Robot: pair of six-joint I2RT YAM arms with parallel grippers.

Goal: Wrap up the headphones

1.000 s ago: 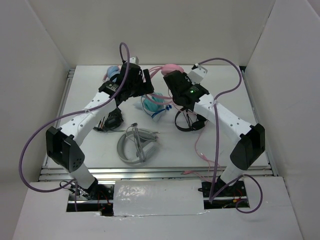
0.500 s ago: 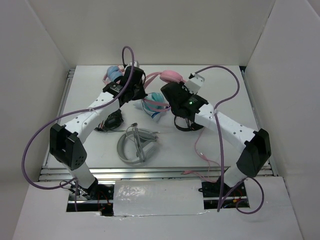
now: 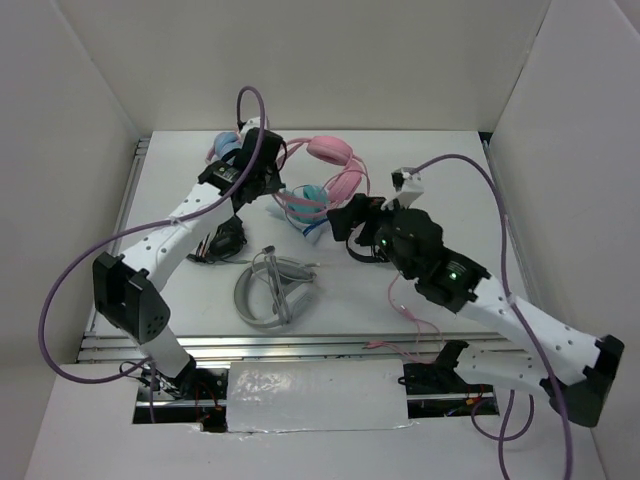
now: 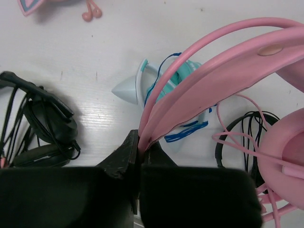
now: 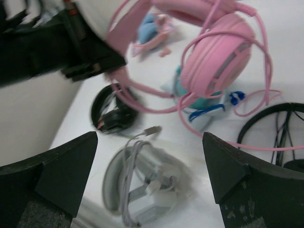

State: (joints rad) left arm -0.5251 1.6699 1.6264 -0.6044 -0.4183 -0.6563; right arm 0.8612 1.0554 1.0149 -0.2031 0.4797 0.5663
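The all-pink headphones [image 3: 335, 152] hang above the back middle of the table, one big cup [image 5: 216, 57] facing the right wrist camera. My left gripper [image 4: 141, 145] is shut on the middle of their pink headband [image 4: 213, 66]; from above it [image 3: 275, 180] sits just left of the cups. Their thin pink cable [image 3: 400, 300] trails down toward the table's front edge. My right gripper [image 3: 345, 222] is open just in front of the lower cup, with nothing between its fingers [image 5: 66, 171].
Grey headphones [image 3: 272, 295] lie front centre. A teal-and-white pair [image 3: 305, 205] rests under the pink one. Black pairs lie at the left [image 3: 225, 240] and beside the right gripper [image 3: 375, 248]. A small pink pair with blue cups [image 3: 228, 147] sits back left.
My left gripper has shut on the headband. My right gripper has let go, opened wide and drawn back toward the front right; the pink headphones now hang from the left gripper.
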